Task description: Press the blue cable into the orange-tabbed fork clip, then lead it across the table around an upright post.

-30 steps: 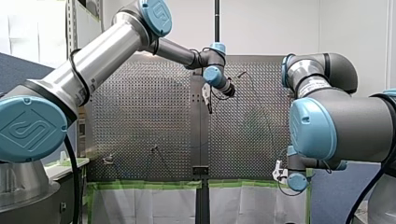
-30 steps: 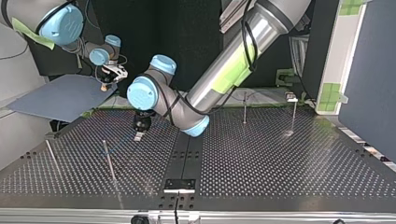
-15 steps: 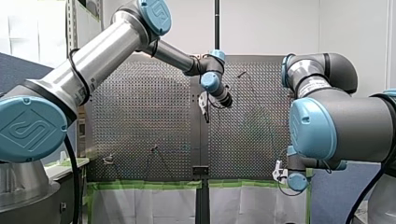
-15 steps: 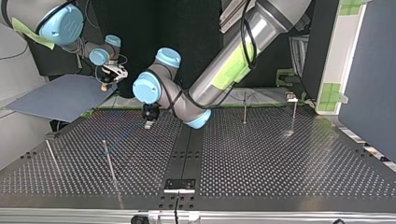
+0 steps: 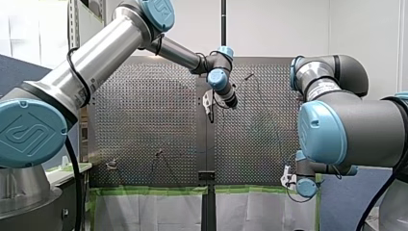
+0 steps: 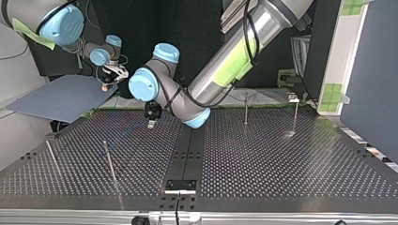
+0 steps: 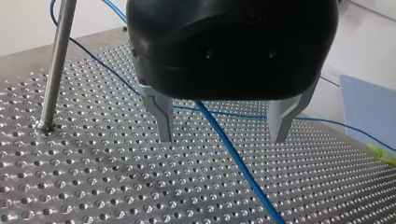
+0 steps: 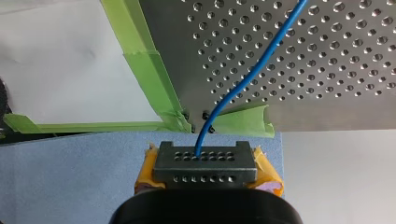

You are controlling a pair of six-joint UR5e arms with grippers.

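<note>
Perforated steel table spreads beneath my left pincer, its metal fingers wide apart astride the thin blue cable, likely to guide it; my right pincer clamps the cable's end past the table's edge, probably for tension.

Robotics lab, test-cell sort of setup. Two big grey robot arms with blue joint caps, mounted either side of perforated steel counter. Thin upright posts fixed into hole grid. Green masking tape along counter edge, white sheeting just past it. Black pole rising at far side of counter. Blue-grey partition panel beside counter, plain white walls, slotted metal rack at front view's left.
</note>
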